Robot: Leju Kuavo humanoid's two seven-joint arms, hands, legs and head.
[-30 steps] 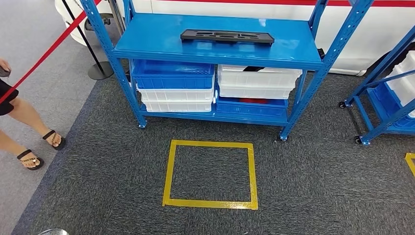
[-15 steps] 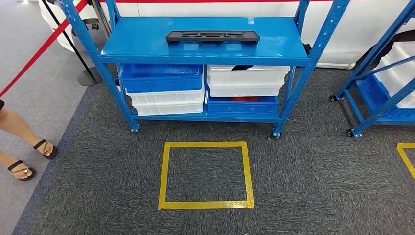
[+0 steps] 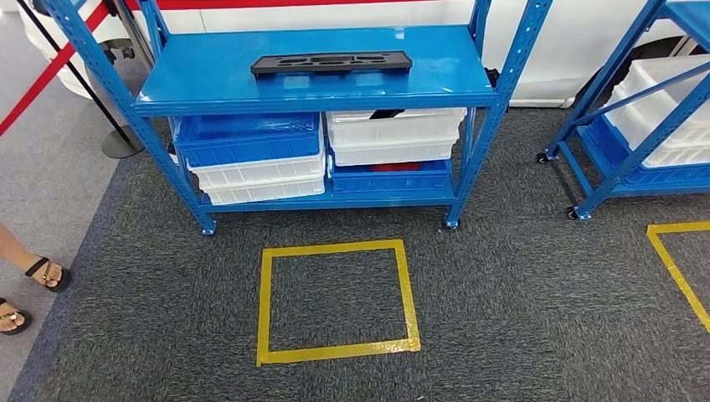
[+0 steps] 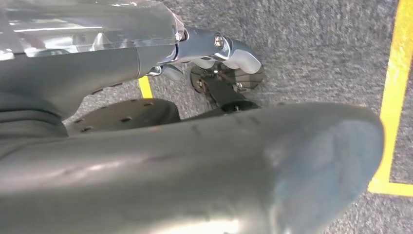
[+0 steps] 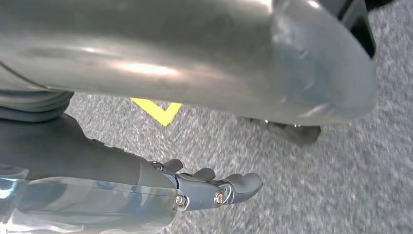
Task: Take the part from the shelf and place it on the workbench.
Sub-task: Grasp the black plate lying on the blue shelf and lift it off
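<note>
The part (image 3: pixel 331 62) is a long flat black piece with cut-outs. It lies across the top board of the blue shelf (image 3: pixel 209 79) straight ahead in the head view. My left hand (image 4: pixel 214 53) hangs beside my body over grey carpet and holds nothing. My right hand (image 5: pixel 214 187) also hangs low over the carpet, its fingers stretched out and empty. Both hands are far from the part.
Blue and white bins (image 3: pixel 259 155) fill the shelf's lower level. A yellow tape square (image 3: pixel 333 248) marks the carpet before the shelf. A second blue rack (image 3: pixel 636 126) stands at the right. A red rope (image 3: pixel 33 84), its post, and a person's sandalled feet (image 3: pixel 42 272) are at the left.
The whole picture has shifted left, so the camera has moved rightward along the shelf. More of the right rack and a second tape mark show now. The person's feet have slid toward the left edge.
</note>
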